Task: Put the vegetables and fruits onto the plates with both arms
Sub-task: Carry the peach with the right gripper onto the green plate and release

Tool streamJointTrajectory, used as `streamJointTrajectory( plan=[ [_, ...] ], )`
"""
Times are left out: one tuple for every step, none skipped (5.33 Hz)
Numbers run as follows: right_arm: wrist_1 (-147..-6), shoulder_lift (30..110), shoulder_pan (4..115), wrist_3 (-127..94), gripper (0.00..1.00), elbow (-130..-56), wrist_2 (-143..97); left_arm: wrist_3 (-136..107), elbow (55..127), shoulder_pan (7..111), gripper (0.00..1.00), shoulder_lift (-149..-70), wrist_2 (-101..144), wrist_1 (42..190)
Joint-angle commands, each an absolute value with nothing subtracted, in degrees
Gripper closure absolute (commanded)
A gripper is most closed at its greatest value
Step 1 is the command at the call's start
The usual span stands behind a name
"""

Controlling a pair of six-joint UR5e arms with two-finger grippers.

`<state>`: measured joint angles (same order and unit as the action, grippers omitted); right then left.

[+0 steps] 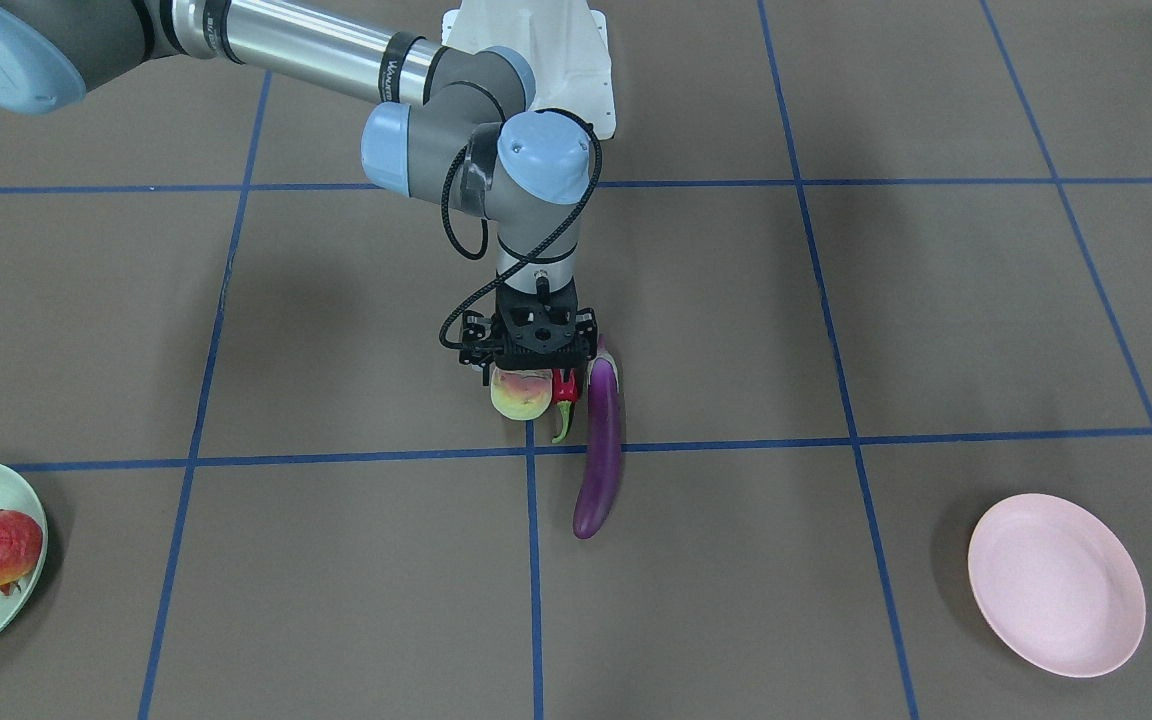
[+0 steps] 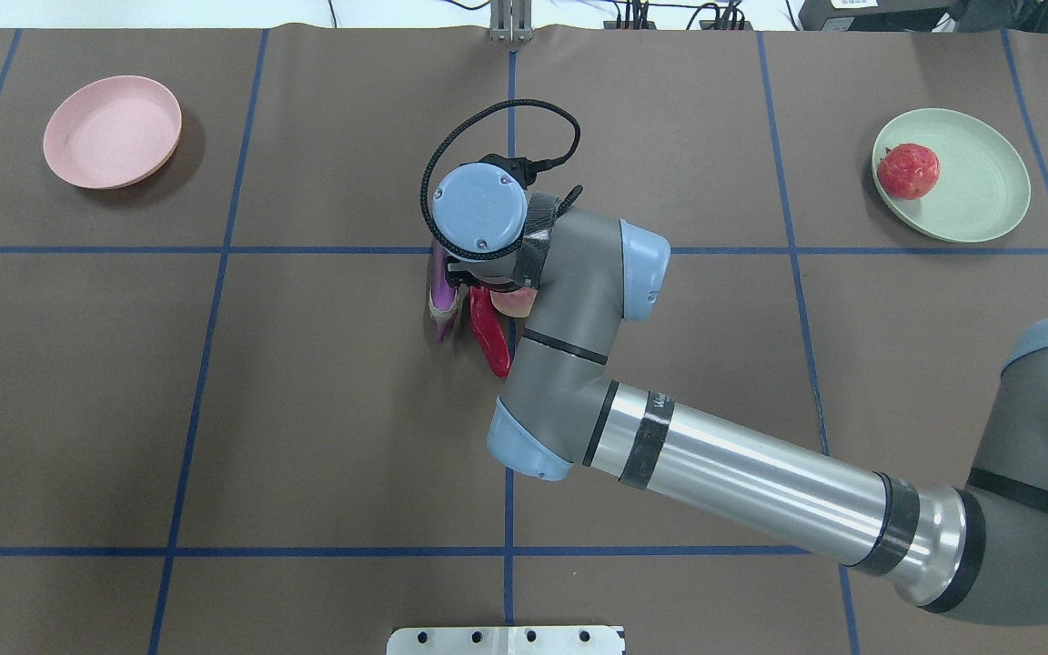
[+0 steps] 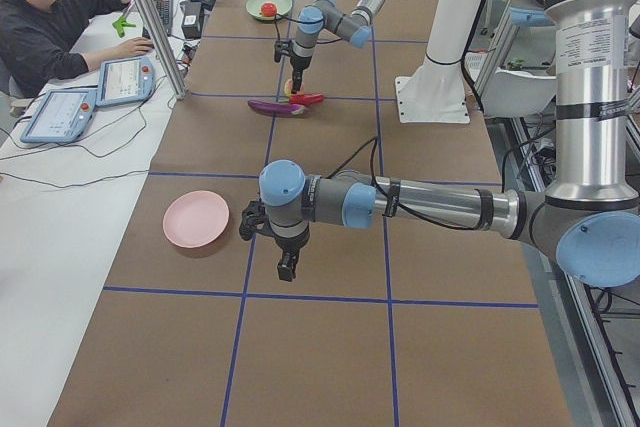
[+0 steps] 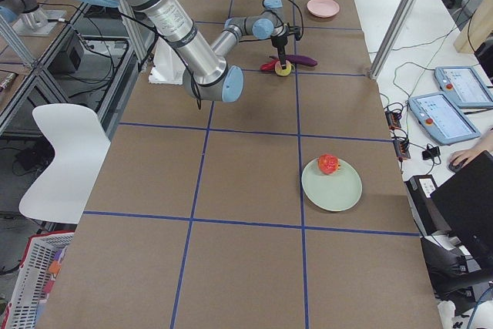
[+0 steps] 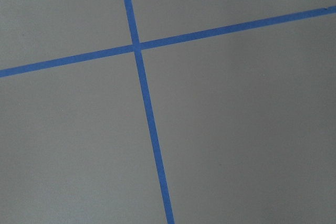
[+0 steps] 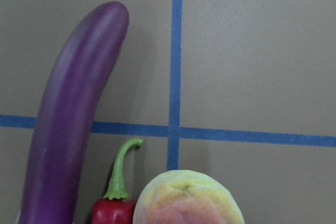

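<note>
My right gripper (image 1: 533, 365) hangs straight down over the yellow-green peach (image 1: 521, 393) at the table's middle. It is open. In the right wrist view the peach (image 6: 186, 200) sits close below the camera. Beside it lie the red chili (image 1: 564, 405) and the long purple eggplant (image 1: 601, 450). The pomegranate (image 2: 908, 170) lies on the mint green plate (image 2: 979, 191). The pink plate (image 2: 112, 132) holds nothing. My left gripper (image 3: 286, 269) hovers over bare table near the pink plate; it is open.
The white base block (image 1: 536, 60) stands behind the fruit cluster. An operator (image 3: 50, 17) with tablets sits past the table's far long edge. Blue tape lines (image 5: 142, 93) cross the brown table cover.
</note>
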<state>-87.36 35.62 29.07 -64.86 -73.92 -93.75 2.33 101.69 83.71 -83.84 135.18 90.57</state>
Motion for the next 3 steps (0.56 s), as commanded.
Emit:
streamJointTrajectory(
  plan=[
    [-87.4, 35.9, 29.0, -63.2, 0.05, -73.6, -93.6, 2.4, 101.7, 83.8, 0.0, -83.8, 135.2, 90.6],
    [-87.4, 36.1, 29.0, -62.4, 0.21, -73.6, -93.7, 2.4, 101.8, 83.8, 0.0, -83.8, 135.2, 90.6],
    [-87.4, 35.8, 29.2, -61.9, 0.8, -73.7, -94.2, 2.4, 101.8, 83.8, 0.0, -83.8, 135.2, 90.6]
  ],
)
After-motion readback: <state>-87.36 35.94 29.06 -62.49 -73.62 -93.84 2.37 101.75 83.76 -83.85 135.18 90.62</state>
